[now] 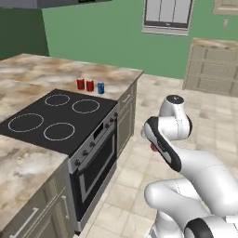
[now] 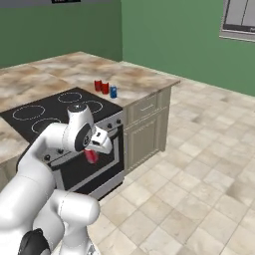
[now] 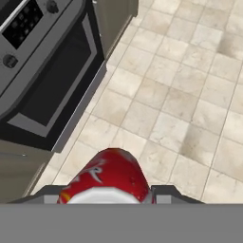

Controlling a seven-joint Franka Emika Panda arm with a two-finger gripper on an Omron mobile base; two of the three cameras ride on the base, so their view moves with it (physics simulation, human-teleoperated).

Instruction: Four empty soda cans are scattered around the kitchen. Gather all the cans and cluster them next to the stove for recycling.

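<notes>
Red and silver, a soda can (image 3: 107,178) sits clamped between the fingertips (image 3: 163,192) of the gripper (image 2: 94,152), seen end-on in the hand view at 6 o'clock, above tiled floor (image 3: 190,95). In the right base view the held can shows as a red patch just under the white hand, in front of the oven door (image 2: 82,172); in the left base view a sliver of it peeks from behind the forearm at about 3 o'clock of the stove (image 1: 56,118).

The stove's black glass top carries four white rings, with a silver knob panel (image 1: 95,137) along its front edge. On the marbled counter (image 1: 42,69) just past the stove's far edge, at about 12 o'clock from the burners, stand two more red cans (image 1: 80,84) and (image 1: 90,85), side by side and nearly touching. Right beside them, on the side toward the counter's end, stands a blue can (image 1: 101,88). All three are upright.

From the hand camera the oven door (image 3: 52,90) fills the 10 o'clock quarter, the control panel (image 3: 23,28) above it toward 11 o'clock, and a cabinet front (image 3: 114,19) at 12 o'clock. A white-framed window (image 1: 167,16) hangs on the green wall (image 1: 102,32).
</notes>
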